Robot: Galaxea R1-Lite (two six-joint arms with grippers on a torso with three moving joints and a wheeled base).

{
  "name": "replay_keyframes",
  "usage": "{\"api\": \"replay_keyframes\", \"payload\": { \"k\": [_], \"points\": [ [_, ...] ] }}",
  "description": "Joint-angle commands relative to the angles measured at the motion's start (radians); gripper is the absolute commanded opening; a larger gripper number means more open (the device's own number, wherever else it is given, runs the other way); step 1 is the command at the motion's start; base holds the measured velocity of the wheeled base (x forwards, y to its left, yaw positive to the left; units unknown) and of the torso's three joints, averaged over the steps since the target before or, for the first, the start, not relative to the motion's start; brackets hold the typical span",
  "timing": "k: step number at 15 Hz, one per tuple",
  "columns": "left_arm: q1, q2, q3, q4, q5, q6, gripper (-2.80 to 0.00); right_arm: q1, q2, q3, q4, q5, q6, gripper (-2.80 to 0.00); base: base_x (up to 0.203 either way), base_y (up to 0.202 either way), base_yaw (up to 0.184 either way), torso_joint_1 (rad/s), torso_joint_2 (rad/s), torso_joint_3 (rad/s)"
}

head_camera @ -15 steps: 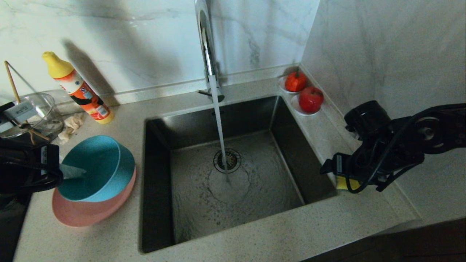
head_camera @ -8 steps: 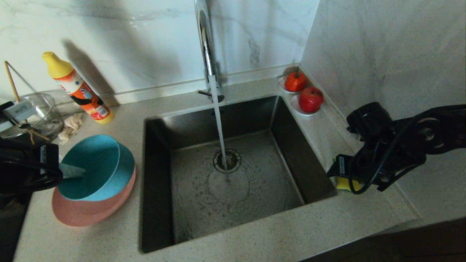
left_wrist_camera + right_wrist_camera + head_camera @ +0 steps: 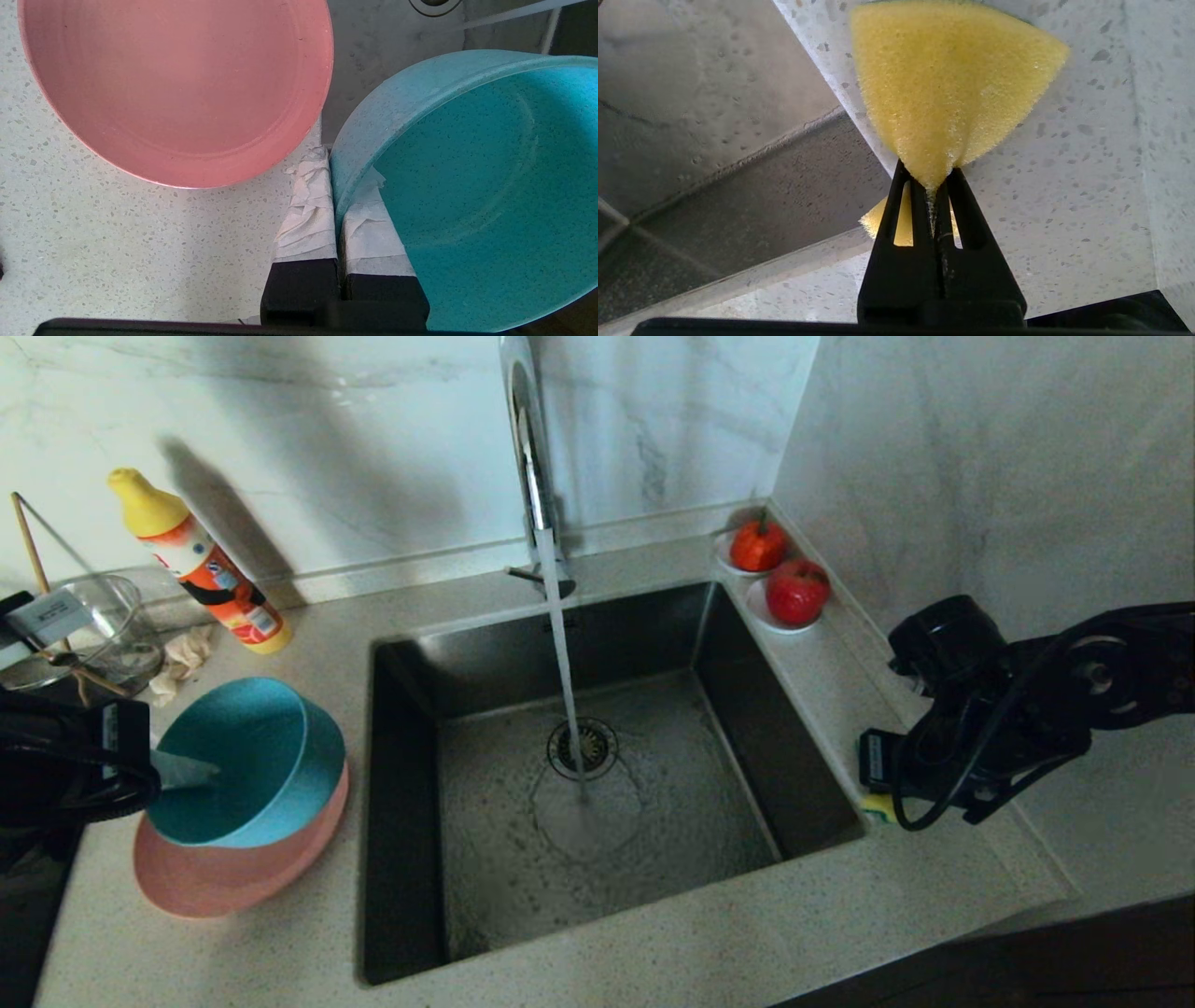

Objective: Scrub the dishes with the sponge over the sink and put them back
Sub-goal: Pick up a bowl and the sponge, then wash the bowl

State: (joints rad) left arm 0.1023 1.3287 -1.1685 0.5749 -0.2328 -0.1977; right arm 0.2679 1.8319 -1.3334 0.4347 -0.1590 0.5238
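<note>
Yellow sponge [image 3: 952,88] pinched between the clenched right pincer [image 3: 934,184], teal bowl [image 3: 467,186] rim in the clamped left pincer [image 3: 337,210].

My left arm reaches in low from the left edge, its pincer [image 3: 334,210] clamped on the rim of the teal bowl [image 3: 467,186], one taped finger inside, one outside. My right arm comes in from the right, wrist bent down, its pincer [image 3: 931,186] squeezed tight on the yellow sponge [image 3: 948,84], just above the surface [image 3: 1064,186]
</note>
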Motion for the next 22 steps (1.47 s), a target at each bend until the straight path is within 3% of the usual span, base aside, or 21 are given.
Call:
{"api": "replay_keyframes", "payload": {
  "k": [1,7,10,12,15,19,22],
  "points": [
    [0.0,-0.002,0.0,0.003,-0.002,-0.002,-2.8,0.001,-0.012,-0.001,0.003,-0.004,0.003,-2.8,0.0,0.0,0.0,0.0,0.0,0.0],
    [-0.022,-0.001,-0.004,0.003,-0.01,-0.006,-2.8,0.025,-0.179,0.009,0.043,0.022,-0.004,-2.8,0.0,0.0,0.0,0.0,0.0,0.0],
    [-0.11,0.038,-0.006,-0.001,0.006,-0.015,-2.8,0.084,-0.299,0.012,0.128,0.137,-0.005,-2.8,0.0,0.0,0.0,0.0,0.0,0.0],
    [-0.183,0.081,-0.006,-0.041,0.061,-0.043,-2.8,0.137,-0.353,0.016,0.189,0.177,-0.004,-2.8,0.0,0.0,0.0,0.0,0.0,0.0],
    [-0.303,0.168,-0.012,-0.103,0.201,-0.117,-2.8,0.201,-0.423,0.02,0.254,0.185,-0.001,-2.8,0.0,0.0,0.0,0.0,0.0,0.0],
    [-0.387,0.292,-0.113,-0.095,0.294,-0.272,-2.8,0.271,-0.469,0.026,0.293,0.184,0.008,-2.8,0.0,0.0,0.0,0.0,0.0,0.0],
    [-0.456,0.362,-0.157,-0.105,0.351,-0.326,-2.8,0.274,-0.479,0.028,0.294,0.184,0.01,-2.8,0.0,0.0,0.0,0.0,0.0,0.0]
  ]
}}
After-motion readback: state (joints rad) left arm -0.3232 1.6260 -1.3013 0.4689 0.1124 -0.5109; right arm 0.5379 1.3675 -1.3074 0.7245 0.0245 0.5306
